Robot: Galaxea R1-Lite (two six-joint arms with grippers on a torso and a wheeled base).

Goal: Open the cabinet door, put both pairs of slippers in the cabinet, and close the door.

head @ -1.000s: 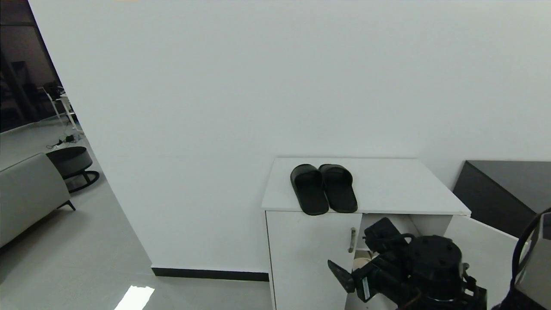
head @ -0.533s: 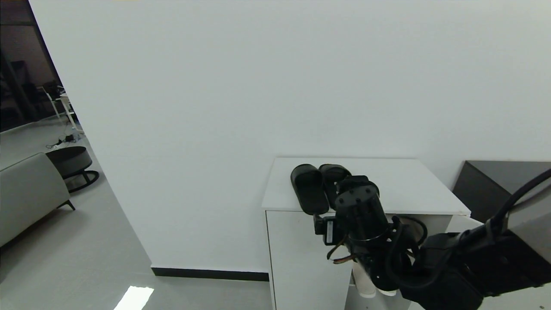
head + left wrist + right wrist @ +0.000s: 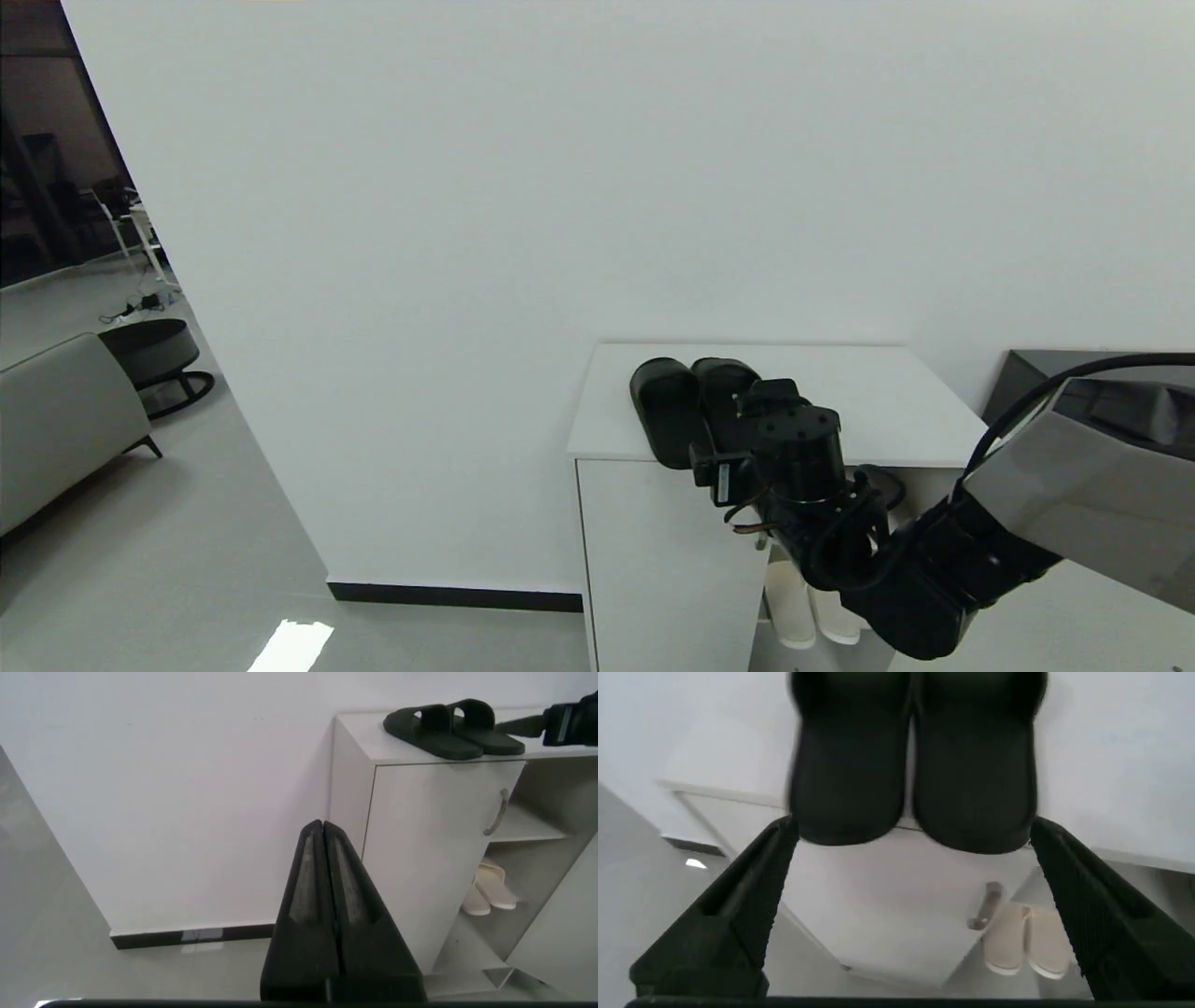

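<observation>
Two pairs of slippers are in view. The right arm hides much of the right-hand slipper of the black slippers [image 3: 667, 411] [image 3: 453, 730] [image 3: 915, 756] in the head view, along with the door handle [image 3: 497, 812] [image 3: 982, 905]. The black pair lies side by side and touching on top of the white cabinet [image 3: 887, 401] [image 3: 350, 784], toward its left side. Their long axes run from front edge to wall, straps toward the wall and heels at the front edge.

The right gripper [image 3: 761, 397] [image 3: 913, 831] hovers just in front of those heels, its fingers [image 3: 738, 910] spread wide apart, lined up with the pair and not touching it.

The cabinet's left door [image 3: 667, 560] is closed and its right compartment stands open. Inside, the cream slippers [image 3: 812, 611] [image 3: 491, 889] [image 3: 1027, 943] lie side by side on a lower shelf; which end is the toe is hard to tell.

The left gripper [image 3: 323, 831] hangs well apart from the cabinet, out to its left, with its fingers pressed together on nothing.
</observation>
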